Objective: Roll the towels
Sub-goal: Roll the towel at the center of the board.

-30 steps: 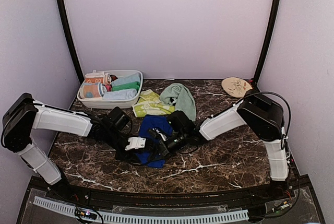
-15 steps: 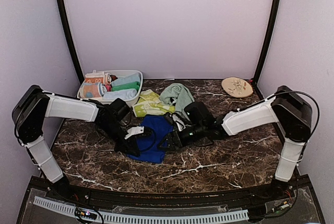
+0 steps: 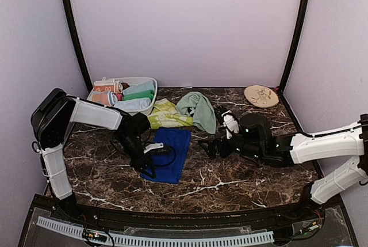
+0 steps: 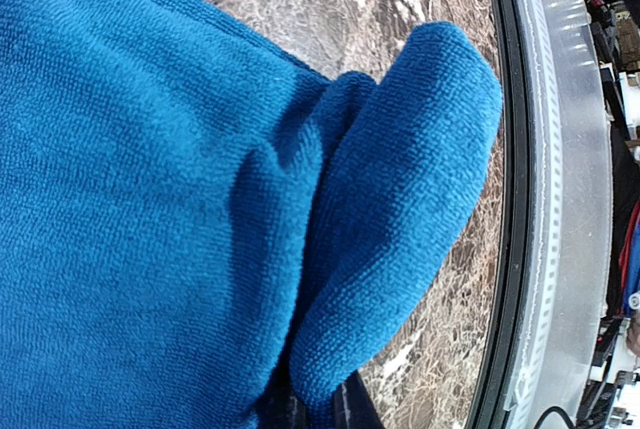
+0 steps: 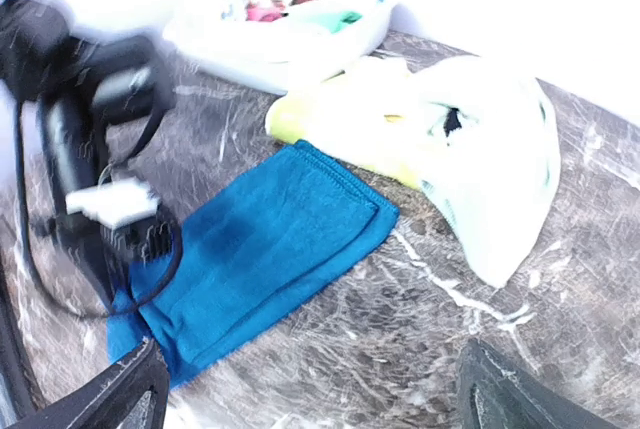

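Observation:
The deep blue towel (image 3: 171,154) lies folded flat on the marble table, long side running away from me. My left gripper (image 3: 148,169) is at its near left corner, shut on a pinched-up fold of the blue towel (image 4: 150,199); the dark fingertips (image 4: 352,407) just show under the cloth. My right gripper (image 3: 210,145) hovers right of the towel, open and empty, its wide-apart fingertips (image 5: 125,394) framing the blue towel (image 5: 270,249). The mint green towel (image 3: 199,109) lies crumpled behind, beside a yellow-green patterned towel (image 3: 165,114).
A white bin (image 3: 123,111) holding several rolled towels stands at the back left. A round beige patterned plate (image 3: 260,95) sits at the back right. The table's black front rim (image 4: 505,249) runs close to the left gripper.
My right gripper opened, let go of the blue towel and drew back to the right. My left gripper shut on the towel's near corner, and the towel now lies stretched out flat.

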Tool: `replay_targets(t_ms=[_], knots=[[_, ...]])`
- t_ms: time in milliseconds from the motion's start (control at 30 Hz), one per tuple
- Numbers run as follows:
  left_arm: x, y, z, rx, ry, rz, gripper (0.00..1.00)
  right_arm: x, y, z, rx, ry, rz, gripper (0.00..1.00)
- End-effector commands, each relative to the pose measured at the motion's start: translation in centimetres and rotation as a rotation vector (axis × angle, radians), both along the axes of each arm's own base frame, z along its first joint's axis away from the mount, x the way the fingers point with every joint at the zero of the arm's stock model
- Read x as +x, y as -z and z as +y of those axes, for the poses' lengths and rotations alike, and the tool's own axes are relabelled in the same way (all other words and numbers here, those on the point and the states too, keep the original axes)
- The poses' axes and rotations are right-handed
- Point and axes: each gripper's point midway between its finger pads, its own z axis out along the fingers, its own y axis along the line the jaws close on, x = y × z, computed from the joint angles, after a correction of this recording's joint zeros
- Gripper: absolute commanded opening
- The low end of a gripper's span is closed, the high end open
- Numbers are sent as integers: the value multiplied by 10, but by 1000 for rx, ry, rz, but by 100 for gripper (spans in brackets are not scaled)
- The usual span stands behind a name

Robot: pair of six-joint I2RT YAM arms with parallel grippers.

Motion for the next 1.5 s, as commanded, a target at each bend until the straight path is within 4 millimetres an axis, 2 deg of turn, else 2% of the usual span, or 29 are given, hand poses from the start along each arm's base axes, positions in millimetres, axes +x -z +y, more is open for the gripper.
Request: replay_targets(t_ms=[0, 100, 233, 300, 467, 600, 667, 833, 1100, 1200, 1267, 1400, 1467], knots=[[0, 7, 6, 74, -12, 39, 2, -38, 0, 31, -184, -196, -269, 100], [0, 13, 7, 107, -16, 60, 2, -76, 28, 52, -438, -348, -447, 96], [2, 19, 9, 139, -21, 68, 2, -113, 44, 85, -601, -494, -629, 87], [2, 21, 11, 152, -18, 74, 2, -125, 55, 102, -682, -557, -705, 81], [6, 23, 10, 170, -23, 74, 2, -125, 66, 139, -742, -621, -849, 71], [7, 24, 10, 177, -19, 77, 2, -115, 82, 160, -761, -656, -863, 63], [14, 24, 16, 173, -40, 79, 4, -105, 90, 163, -760, -655, -843, 59], [13, 24, 16, 162, -33, 79, 7, -89, 118, 160, -761, -658, -760, 50], [17, 7, 17, 75, -48, 68, 32, -81, 151, 149, -748, -652, -583, 29], [23, -7, 22, 32, -69, 52, 43, -80, 152, 150, -699, -654, -468, 23], [32, -23, 27, -36, -110, 23, 50, -82, 148, 151, -649, -657, -388, 18], [54, -41, 50, -90, -187, -95, 52, -93, 142, 150, -534, -683, -232, 8], [56, -47, 58, -104, -184, -166, 53, -95, 139, 149, -488, -694, -157, 6]])
